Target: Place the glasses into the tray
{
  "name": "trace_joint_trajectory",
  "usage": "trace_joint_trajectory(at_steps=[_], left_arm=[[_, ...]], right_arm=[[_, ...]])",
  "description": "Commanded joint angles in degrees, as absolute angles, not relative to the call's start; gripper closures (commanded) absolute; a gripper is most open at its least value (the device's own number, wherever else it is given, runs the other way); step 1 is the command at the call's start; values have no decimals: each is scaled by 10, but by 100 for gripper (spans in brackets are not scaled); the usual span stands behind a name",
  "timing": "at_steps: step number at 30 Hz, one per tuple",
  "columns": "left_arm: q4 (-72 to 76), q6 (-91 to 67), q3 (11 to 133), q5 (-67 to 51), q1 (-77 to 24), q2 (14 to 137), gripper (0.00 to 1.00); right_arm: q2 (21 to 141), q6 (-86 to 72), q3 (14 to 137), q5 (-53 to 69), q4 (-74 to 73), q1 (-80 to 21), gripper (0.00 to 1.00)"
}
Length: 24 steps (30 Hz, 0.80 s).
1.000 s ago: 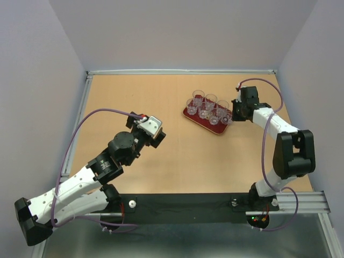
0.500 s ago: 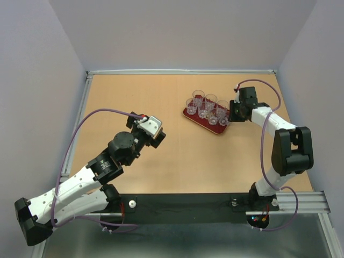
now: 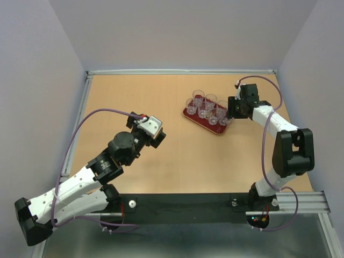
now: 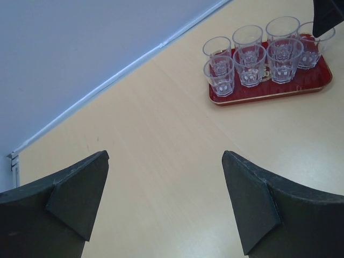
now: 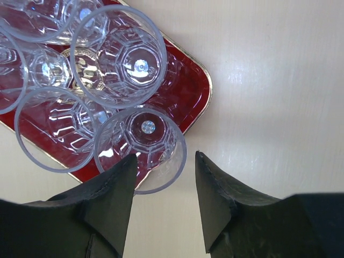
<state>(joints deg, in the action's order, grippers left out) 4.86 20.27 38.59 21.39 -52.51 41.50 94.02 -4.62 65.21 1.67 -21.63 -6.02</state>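
Observation:
The dark red tray [image 3: 189,113] lies on the far right part of the table with several clear glasses [image 3: 207,107] standing upright on it. In the left wrist view the tray [image 4: 269,91] and glasses [image 4: 250,64] show at the top right. My right gripper [image 3: 230,110] is open at the tray's right end. In the right wrist view it [image 5: 164,158] hovers over the nearest glass [image 5: 142,145], whose rim edge lies between the jaws without being squeezed; the tray [image 5: 188,86] shows beneath. My left gripper [image 3: 156,135] is open and empty over bare table [image 4: 165,156].
The wooden table [image 3: 161,97] has a raised white rail along its far and left edges. Walls close in on three sides. The arm bases sit on a black strip [image 3: 183,207] at the near edge.
My right gripper has shifted slightly to the left and away along the tray's right end. The left arm has not moved.

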Motion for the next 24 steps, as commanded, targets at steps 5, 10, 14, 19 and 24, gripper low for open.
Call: trace_joint_trajectory(at_steps=[5,10,14,19,24], left_arm=[[70,203,382,214,-525,405,1],[70,203,382,215,-525,406,1],[70,203,382,214,-525,408,1],[70,203,381,215,-525,407,1],[70,203,382,215,-525,405,1]], right_arm=[[927,-40,675,10,-195,-58,51],[940,-39,680,1,-195,-58,55],[947,-38,683,-8,-195,-58,59],[957,-38,685,-4,-195,-58,69],[963,-35,690,-5,-193,-58,80]])
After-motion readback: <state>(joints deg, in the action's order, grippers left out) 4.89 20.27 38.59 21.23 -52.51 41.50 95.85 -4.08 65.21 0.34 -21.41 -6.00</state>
